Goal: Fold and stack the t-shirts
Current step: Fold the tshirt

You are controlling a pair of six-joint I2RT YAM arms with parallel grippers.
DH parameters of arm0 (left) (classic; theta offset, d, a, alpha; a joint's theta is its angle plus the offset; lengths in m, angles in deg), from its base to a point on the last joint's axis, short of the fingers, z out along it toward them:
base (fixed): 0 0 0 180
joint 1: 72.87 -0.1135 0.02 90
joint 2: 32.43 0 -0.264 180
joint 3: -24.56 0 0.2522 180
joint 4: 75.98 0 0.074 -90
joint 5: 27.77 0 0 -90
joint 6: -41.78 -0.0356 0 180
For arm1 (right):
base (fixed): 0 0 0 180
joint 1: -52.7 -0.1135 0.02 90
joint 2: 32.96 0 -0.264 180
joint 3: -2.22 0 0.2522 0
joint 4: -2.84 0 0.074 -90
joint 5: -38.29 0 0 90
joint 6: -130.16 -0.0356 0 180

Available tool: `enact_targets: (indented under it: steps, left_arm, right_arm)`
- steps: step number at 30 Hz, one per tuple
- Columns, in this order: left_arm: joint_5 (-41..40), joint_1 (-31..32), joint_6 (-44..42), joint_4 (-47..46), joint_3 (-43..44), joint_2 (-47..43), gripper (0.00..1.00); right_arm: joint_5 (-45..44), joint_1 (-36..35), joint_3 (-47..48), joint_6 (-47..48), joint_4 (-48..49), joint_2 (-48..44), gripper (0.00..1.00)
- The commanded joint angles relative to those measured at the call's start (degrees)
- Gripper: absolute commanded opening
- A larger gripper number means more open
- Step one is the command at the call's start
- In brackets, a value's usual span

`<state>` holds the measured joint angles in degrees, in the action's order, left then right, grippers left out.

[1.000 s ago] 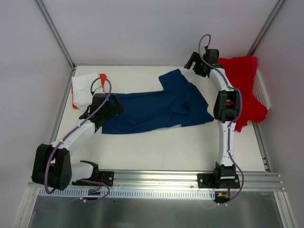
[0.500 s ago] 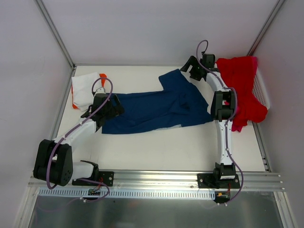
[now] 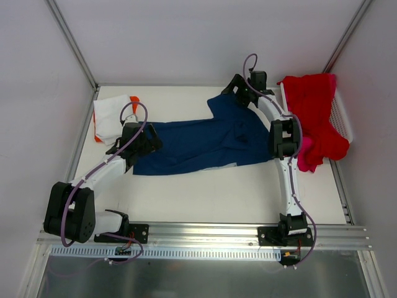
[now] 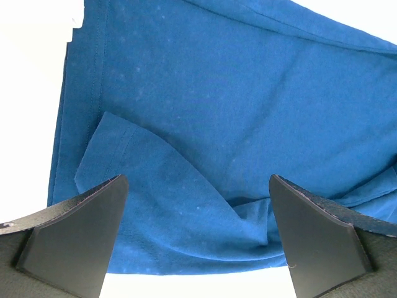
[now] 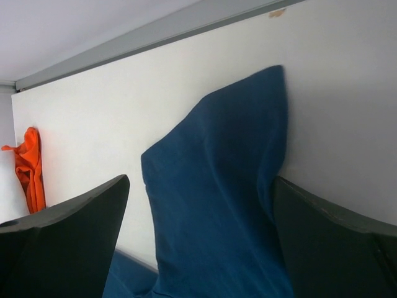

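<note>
Two grippers stand wide open with nothing held in either, so we judge this fold has barely begun. Nearest us, the navy shirt (image 3: pixel 198 139) lies spread across the middle of the table, rumpled and not yet folded. The left gripper (image 3: pixel 141 139) hangs over its left end, fingers splayed above the hem and a turned-over sleeve. Farther back, the right gripper (image 3: pixel 239 87) hovers over the shirt's far corner, just as wide and just as empty. At the far left a white shirt (image 3: pixel 110 115) lies folded with an orange one (image 3: pixel 134 98) peeking out at its edges, which we take as the stack begun. Far right, the red shirt (image 3: pixel 316 105) drapes the basket (image 3: pixel 343 118), a pink one (image 3: pixel 304 155) beside it, both still waiting. Since a second ago the right arm has swung left from the red shirt to the navy one, while the left has hardly shifted.
</note>
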<state>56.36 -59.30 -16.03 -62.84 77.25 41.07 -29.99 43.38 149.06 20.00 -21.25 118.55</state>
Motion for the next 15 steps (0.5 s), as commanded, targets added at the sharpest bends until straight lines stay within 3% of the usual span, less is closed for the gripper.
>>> enact_targets:
  steps: [1,5,7,8,9,10,15]
  left_arm:
    - [0.6,0.59,0.07,-1.4,-0.7,-1.07,0.99]
    - [0.16,0.59,-0.19,-1.31,-0.97,-1.86,0.99]
    - [-0.11,0.5,-0.28,-1.4,-0.88,-2.04,0.99]
    - [-0.11,0.59,-0.45,-1.4,-0.88,-2.04,0.99]
    - [-0.11,0.59,-0.46,-1.31,-0.97,-2.13,0.99]
    - [-0.19,0.5,-0.54,-1.31,-0.97,-2.21,0.99]
    - [-0.37,0.59,-0.63,-1.4,-0.97,-1.86,0.99]
  right_arm:
    - [0.79,-0.87,2.19,-0.49,0.66,0.46,1.0]
    - [0.61,-0.79,1.92,-0.05,0.57,0.11,0.93]
    - [0.61,-0.87,1.84,0.12,0.83,0.02,0.63]
    - [0.52,-0.87,1.84,0.12,0.84,0.02,0.27]
    - [0.35,-0.87,1.84,0.21,0.75,0.02,0.08]
    - [0.0,-0.79,1.84,0.3,0.66,-0.06,0.0]
    - [-0.18,-0.7,1.75,0.83,0.48,-0.33,0.0]
